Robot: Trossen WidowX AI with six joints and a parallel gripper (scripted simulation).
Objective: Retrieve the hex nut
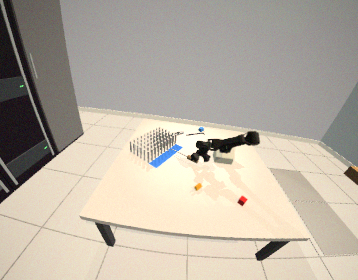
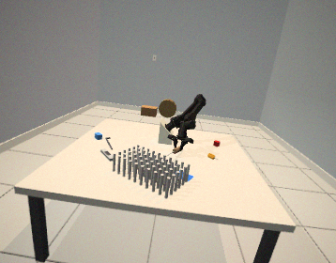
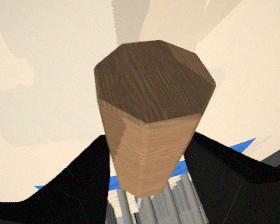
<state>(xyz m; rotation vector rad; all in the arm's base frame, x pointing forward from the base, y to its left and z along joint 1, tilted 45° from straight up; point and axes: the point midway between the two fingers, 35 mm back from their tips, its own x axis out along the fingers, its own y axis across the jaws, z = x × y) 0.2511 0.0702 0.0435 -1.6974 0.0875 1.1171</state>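
My gripper is shut on the wooden handle of a tool, in front of the spacer field. In the top and exterior views a thin shaft runs from the handle toward the field; its tip is too small to make out. The grey metal spacers stand upright in close rows. The blue taped strip lies along their front. The nut cannot be made out in any view.
A thin dark tool and a grey item lie beside the field, near a blue cube. An orange block, a red cube and a pale box are on the table.
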